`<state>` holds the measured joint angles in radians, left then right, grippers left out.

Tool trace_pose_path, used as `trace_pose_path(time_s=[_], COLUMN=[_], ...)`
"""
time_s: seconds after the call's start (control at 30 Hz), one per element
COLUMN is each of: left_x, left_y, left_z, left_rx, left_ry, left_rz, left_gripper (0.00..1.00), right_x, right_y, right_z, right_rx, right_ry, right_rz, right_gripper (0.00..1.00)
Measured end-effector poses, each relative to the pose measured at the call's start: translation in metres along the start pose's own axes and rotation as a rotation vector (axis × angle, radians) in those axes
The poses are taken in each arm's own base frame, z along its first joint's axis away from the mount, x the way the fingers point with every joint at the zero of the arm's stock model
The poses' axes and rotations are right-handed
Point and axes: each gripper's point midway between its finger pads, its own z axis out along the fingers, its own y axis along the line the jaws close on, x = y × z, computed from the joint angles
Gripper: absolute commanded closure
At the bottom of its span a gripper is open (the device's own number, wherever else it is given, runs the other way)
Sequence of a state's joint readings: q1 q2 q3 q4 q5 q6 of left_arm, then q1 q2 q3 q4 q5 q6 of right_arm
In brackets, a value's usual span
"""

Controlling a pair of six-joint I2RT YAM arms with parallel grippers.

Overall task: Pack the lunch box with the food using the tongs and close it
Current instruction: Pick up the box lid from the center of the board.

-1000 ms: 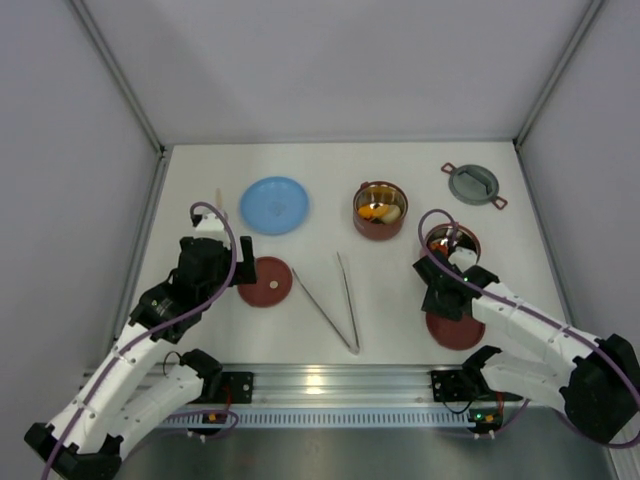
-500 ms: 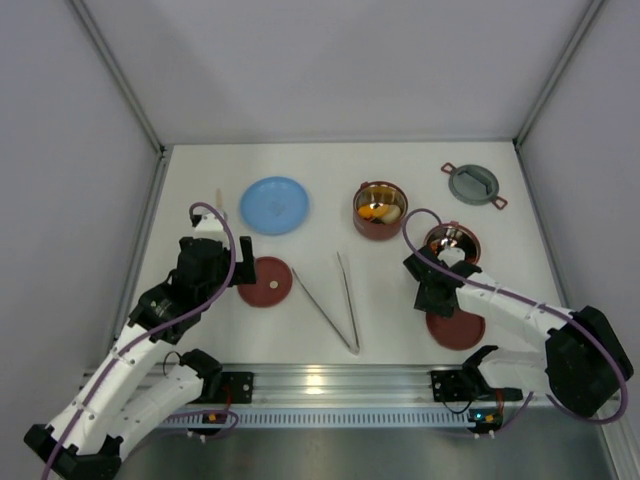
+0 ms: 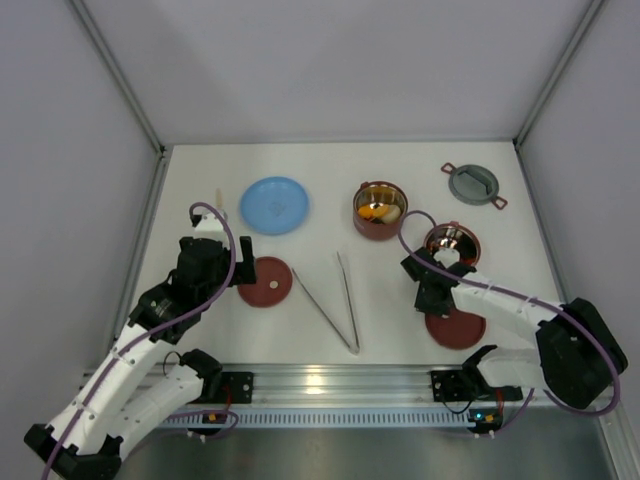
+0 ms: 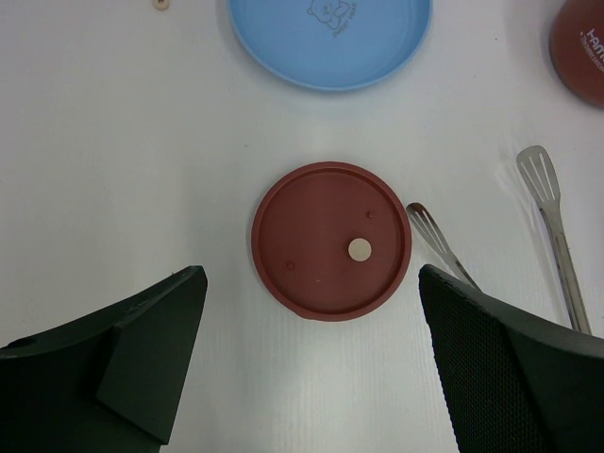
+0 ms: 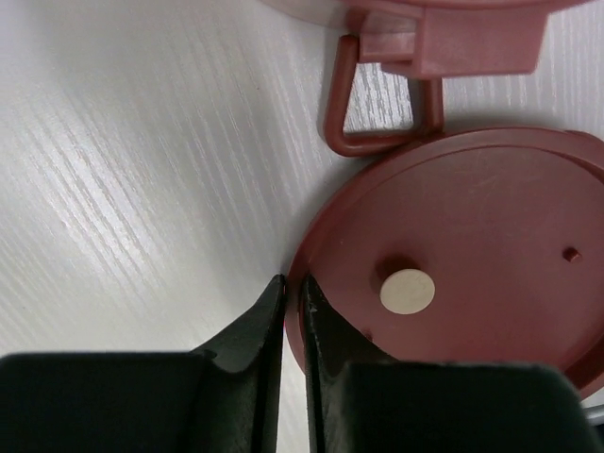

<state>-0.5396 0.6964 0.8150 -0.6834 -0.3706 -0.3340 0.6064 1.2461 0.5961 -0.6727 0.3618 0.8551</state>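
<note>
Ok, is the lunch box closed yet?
Not closed: far bowl and near bowl stand uncovered; left lid, right lid and grey cover lie apart.

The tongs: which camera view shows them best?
Top external: the tongs show whole, a narrow V lying between the two arms. The left wrist view catches only their two tip ends at its right edge. The right wrist view shows nothing of them.

A flat light-blue plate [image 3: 275,205], with a faint cartoon figure printed at its middle, lies on the white counter [image 3: 400,160], a thin pale stick [image 3: 218,198] just to its left and a ribbed metal rail [image 3: 330,385] well nearer than it.
</note>
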Motion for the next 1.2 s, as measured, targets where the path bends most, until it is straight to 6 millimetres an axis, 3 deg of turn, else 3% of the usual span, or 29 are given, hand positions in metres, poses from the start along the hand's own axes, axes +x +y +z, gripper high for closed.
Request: trace_pose_path(time_s=[0.1, 0.27, 0.53, 0.7, 0.93, 1.07, 1.2], left_x=[0.0, 0.001, 0.003, 0.003, 0.004, 0.004, 0.004], left_y=[0.0, 0.0, 0.0, 0.0, -0.001, -0.001, -0.001], left_z=[0.0, 0.001, 0.004, 0.004, 0.005, 0.005, 0.005], left_rx=[0.0, -0.002, -0.007, -0.006, -0.008, -0.009, -0.009], left_ry=[0.0, 0.003, 0.017, 0.017, 0.021, 0.025, 0.024], left_rz=[0.0, 0.001, 0.007, 0.007, 0.009, 0.01, 0.01], left_gripper=[0.01, 0.01, 0.01, 0.01, 0.01, 0.01, 0.01], right_x=[0.002, 0.007, 0.004, -0.008, -0.054, -0.1, -0.145], right_y=[0.0, 0.0, 0.003, 0.002, 0.005, 0.016, 0.027], right_z=[-0.001, -0.007, -0.044, -0.071, -0.12, -0.144, -0.136], right_rx=[-0.015, -0.073, -0.205, -0.245, -0.265, -0.234, -0.165], right_ry=[-0.002, -0.005, -0.041, -0.079, -0.197, -0.265, -0.268], right_rz=[-0.001, 0.003, 0.026, 0.042, 0.072, 0.064, 0.061], right_gripper=[1.0, 1.0, 1.0, 1.0, 1.0, 1.0, 1.0])
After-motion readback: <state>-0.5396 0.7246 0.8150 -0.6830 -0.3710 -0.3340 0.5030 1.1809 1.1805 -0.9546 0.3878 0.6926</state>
